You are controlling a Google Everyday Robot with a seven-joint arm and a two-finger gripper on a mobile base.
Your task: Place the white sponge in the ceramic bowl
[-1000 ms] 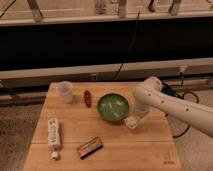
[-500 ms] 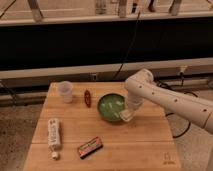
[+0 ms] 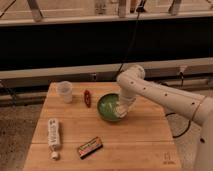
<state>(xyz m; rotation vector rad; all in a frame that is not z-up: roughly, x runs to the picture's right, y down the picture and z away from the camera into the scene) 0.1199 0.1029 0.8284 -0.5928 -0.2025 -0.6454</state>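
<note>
The green ceramic bowl sits near the middle of the wooden table. My white arm reaches in from the right and bends down over the bowl's right side. My gripper is at the bowl's right rim, low over its inside. A pale patch at the gripper's tip may be the white sponge, but I cannot tell it apart from the gripper.
A translucent plastic cup stands at the back left. A small red object lies left of the bowl. A long white printed tube lies at the front left, and a dark red-labelled bar at the front middle.
The arm has swung left from the table right of the bowl, carrying the gripper over the bowl's right rim. The pale patch at the gripper's tip has moved along with it.
</note>
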